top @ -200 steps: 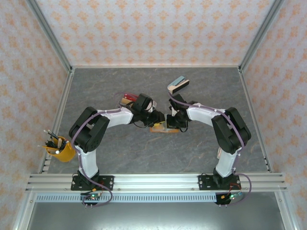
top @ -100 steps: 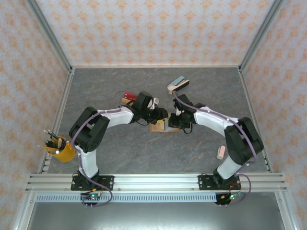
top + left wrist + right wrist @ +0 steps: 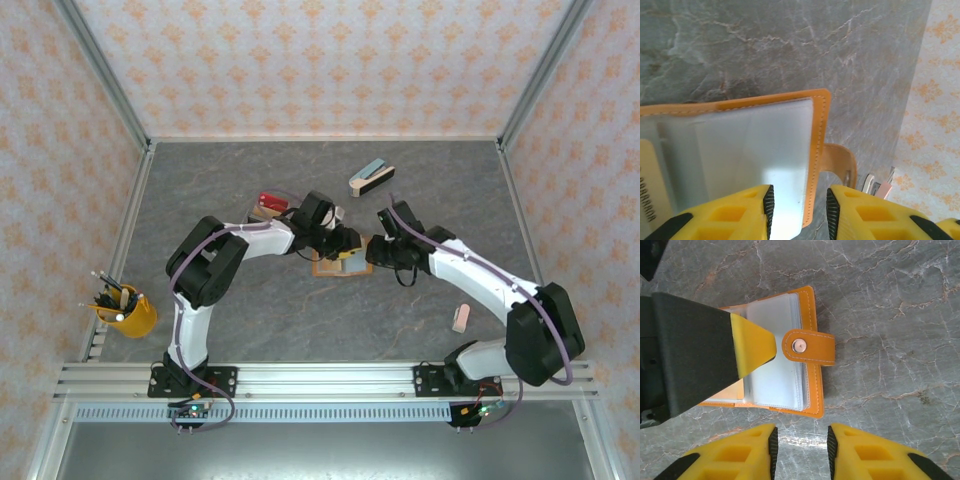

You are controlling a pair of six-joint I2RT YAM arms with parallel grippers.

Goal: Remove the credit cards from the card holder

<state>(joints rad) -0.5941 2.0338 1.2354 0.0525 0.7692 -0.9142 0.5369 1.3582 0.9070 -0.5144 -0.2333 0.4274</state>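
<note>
The card holder [image 3: 336,266] lies open on the grey table, an orange leather wallet with clear plastic sleeves [image 3: 775,382] and a snap strap [image 3: 810,346]. A tan card [image 3: 646,197] sits in a sleeve at its left. My left gripper [image 3: 799,207] hangs over the holder's right edge [image 3: 816,165]. Its jaws stand apart, the orange rim lies under the gap, and one yellow finger [image 3: 752,347] rests on the sleeves. My right gripper [image 3: 802,450] is open over bare table just beside the holder [image 3: 812,395], holding nothing. From above, the left gripper [image 3: 347,247] and right gripper [image 3: 373,252] nearly meet.
A grey-blue and black stapler-like thing [image 3: 371,177] lies behind the holder, and a small red and tan pile [image 3: 270,204] sits at back left. A yellow cup of pens [image 3: 127,312] stands at the near left edge. A small pink thing [image 3: 461,318] lies near the right arm.
My right gripper opened and drew back to the right, off the holder, its arm stretching out. My left gripper slid right over the holder. The holder now lies open.
</note>
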